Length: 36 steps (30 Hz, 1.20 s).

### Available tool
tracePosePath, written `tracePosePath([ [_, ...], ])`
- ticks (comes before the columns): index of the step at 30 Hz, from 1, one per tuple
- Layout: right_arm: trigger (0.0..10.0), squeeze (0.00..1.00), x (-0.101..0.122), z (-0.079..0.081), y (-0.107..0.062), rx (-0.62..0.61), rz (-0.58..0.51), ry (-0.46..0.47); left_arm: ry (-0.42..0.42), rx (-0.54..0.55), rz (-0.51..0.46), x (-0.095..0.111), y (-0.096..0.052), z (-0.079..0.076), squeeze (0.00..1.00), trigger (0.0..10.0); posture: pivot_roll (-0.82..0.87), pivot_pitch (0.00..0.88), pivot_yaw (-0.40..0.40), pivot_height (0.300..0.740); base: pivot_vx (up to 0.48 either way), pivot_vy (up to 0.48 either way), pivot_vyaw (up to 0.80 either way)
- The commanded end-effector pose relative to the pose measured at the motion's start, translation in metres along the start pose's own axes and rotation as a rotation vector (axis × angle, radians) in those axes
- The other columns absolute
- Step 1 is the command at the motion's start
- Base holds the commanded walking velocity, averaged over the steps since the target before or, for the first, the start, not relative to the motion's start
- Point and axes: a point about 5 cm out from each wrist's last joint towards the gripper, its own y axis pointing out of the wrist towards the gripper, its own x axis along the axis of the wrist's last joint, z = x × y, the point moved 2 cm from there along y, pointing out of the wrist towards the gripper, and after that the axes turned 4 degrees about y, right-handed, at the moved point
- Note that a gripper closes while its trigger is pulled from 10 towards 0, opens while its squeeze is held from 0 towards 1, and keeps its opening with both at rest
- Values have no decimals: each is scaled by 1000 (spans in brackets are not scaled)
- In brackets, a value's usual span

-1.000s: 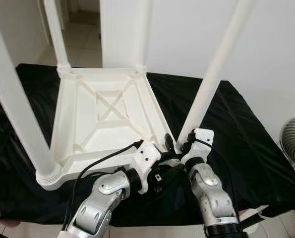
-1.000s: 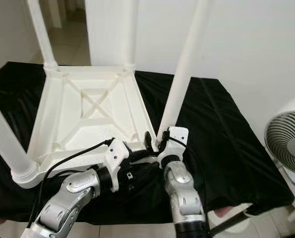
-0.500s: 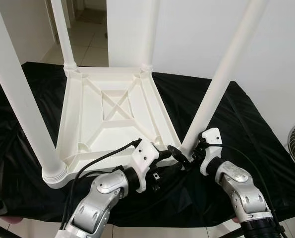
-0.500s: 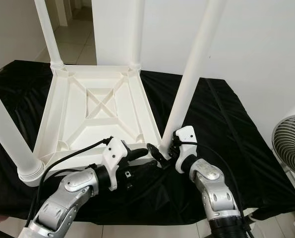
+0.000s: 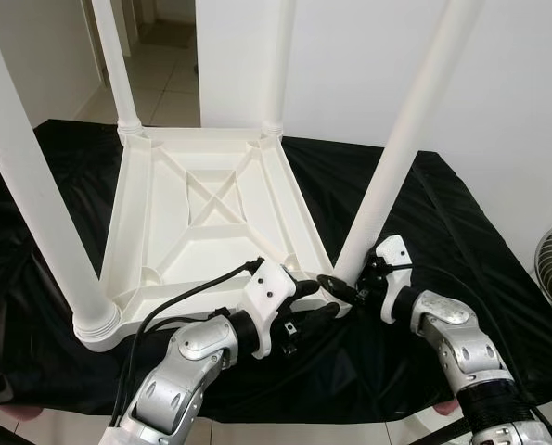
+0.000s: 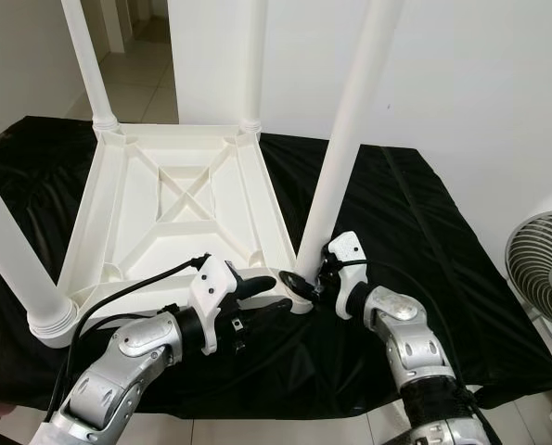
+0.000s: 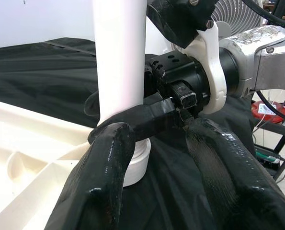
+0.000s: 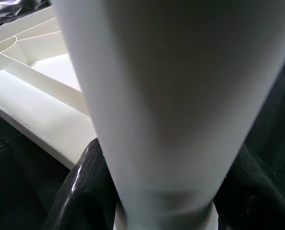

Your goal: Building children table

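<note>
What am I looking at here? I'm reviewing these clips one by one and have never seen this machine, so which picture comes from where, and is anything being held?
This is a humanoid robot with two silver arms, each ending in a tool of two long black fingers. The two wide pictures come from cameras in its head, looking down. The two close-ups come from cameras on its wrists, looking along the fingers.

On the black cloth lies a white plastic children's table, upside down, its legs pointing up. The right tool is closed around the base of the near right leg, where it meets the corner socket; the right wrist picture shows that leg between the two fingers. The left tool hovers open just beside that same corner, holding nothing. A fan stands at the right edge.
</note>
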Motion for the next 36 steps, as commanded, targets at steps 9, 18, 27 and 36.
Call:
tracePosePath([
  [9,0,0,-5,3,-1,-12,-1,-7,33,73,24,-3,0,6,0,10000,7,45,-73,740,0,0,0],
  [18,0,0,-7,17,0,-251,-89,82,38,110,59,-8,0,10,0,10000,-4,53,-77,740,0,0,0],
  [27,0,0,-2,27,8,-470,-131,161,25,113,82,-15,-3,13,0,10000,-24,58,-82,740,0,0,0],
  [36,0,0,2,25,13,-699,-133,191,12,153,115,-23,-4,22,0,10000,-33,59,-86,740,0,0,0],
])
